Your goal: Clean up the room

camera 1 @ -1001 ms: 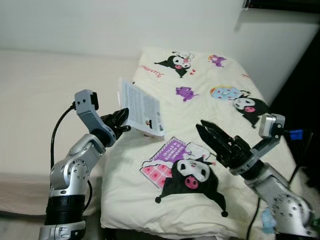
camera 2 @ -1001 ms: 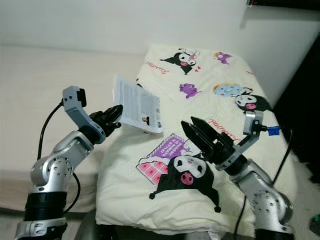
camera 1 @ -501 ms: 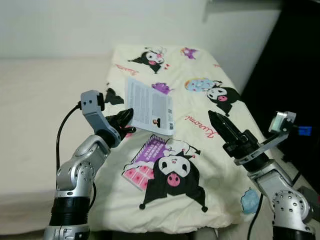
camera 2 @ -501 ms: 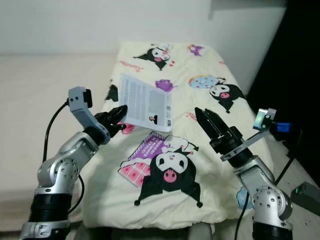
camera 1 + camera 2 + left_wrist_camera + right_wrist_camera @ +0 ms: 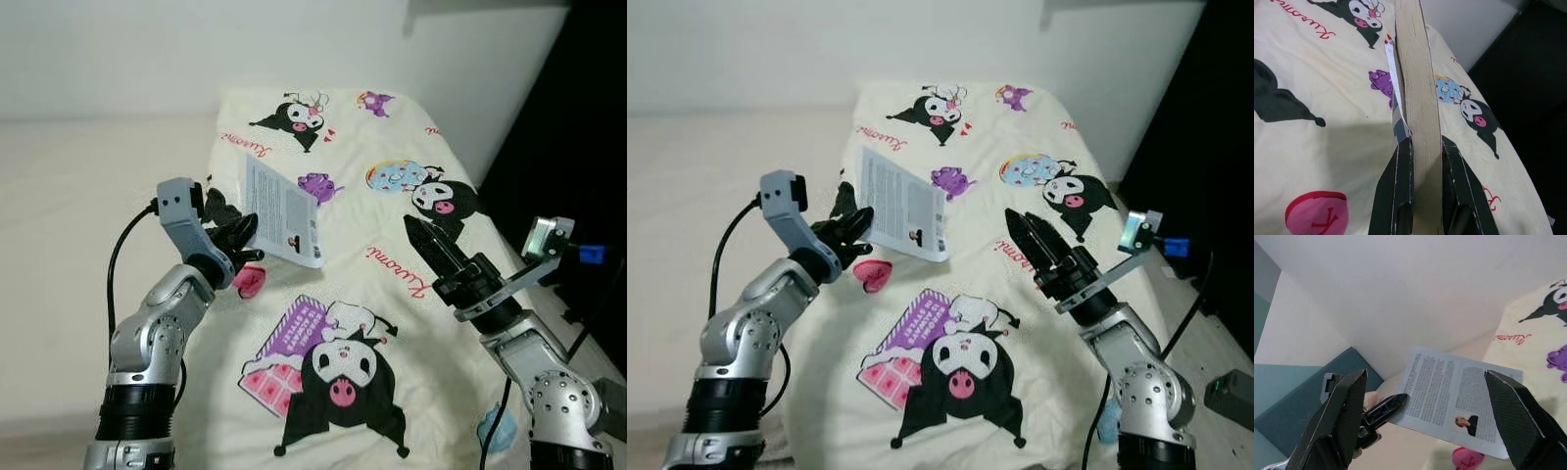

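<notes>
Where the cartoon-printed blanket [image 5: 392,294] spreads nearest the camera, its big black-and-white character [image 5: 343,372] with a pink nose lies flat beside a purple and pink printed panel [image 5: 284,348], and nothing rests on that part of the cloth. Just past it, on the robot's right, the right gripper [image 5: 423,238] hovers above the blanket with its two long black fingers [image 5: 1347,421] spread wide apart and nothing between them; they point toward the book. On the robot's left, the left gripper [image 5: 241,233] is raised over the blanket's left edge, and its fingers [image 5: 1398,196] are clamped on the lower corner of a thin paperback book [image 5: 282,211]. That book is held in the air, clear of the blanket and tilted, its pale back cover of small print with a little portrait photo [image 5: 1466,421] turned toward the right gripper. From the left wrist view the book shows edge-on, cream pages standing straight up between the two black fingers. A pink heart print [image 5: 872,275] lies on the cloth just under the left gripper. No box, bin or other container can be made out. Beyond the book the blanket runs on with smaller printed figures up to a white wall [image 5: 196,44]; a plain cream mattress surface [image 5: 69,196] stretches off to the left, and a dark area [image 5: 578,127] stands at the right.
</notes>
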You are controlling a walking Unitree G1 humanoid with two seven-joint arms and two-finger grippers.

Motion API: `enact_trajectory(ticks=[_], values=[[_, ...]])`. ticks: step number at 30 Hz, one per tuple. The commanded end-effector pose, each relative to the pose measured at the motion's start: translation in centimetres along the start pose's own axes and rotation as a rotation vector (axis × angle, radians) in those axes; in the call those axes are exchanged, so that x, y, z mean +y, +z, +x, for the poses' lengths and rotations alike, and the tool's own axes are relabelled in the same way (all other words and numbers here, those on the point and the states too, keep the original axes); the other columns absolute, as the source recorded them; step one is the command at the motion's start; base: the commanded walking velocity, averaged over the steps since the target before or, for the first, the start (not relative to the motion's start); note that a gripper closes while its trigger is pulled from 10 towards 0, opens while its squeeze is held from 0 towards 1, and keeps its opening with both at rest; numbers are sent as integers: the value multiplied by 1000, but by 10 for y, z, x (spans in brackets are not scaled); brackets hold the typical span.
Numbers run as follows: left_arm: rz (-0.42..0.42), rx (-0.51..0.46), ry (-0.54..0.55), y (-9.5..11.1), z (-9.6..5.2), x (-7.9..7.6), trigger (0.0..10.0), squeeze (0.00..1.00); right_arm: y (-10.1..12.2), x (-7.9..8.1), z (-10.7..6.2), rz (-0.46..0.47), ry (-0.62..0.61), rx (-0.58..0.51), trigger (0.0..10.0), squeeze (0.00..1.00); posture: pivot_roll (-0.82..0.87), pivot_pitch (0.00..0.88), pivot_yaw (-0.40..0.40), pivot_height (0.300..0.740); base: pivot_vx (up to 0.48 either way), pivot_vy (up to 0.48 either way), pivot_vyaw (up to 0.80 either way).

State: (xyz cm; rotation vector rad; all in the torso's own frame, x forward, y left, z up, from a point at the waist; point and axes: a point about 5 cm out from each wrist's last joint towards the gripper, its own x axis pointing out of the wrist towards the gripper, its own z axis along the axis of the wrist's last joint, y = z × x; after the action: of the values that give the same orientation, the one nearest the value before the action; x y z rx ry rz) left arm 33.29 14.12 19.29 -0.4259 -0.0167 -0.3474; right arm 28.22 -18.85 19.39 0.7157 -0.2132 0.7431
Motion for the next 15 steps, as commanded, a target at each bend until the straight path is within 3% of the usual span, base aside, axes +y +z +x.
enact_trajectory(ticks=[1,15], values=[[-3,-16,4,-1,-3,6,10000,0,-5,0,-1,10,5,14,10000,0,-73,48,-7,616,0,0,0],[-27,63,86,-31,-13,32,10000,0,-18,-7,-7,20,-30,54,10000,0,-69,51,-6,668,0,0,0]])
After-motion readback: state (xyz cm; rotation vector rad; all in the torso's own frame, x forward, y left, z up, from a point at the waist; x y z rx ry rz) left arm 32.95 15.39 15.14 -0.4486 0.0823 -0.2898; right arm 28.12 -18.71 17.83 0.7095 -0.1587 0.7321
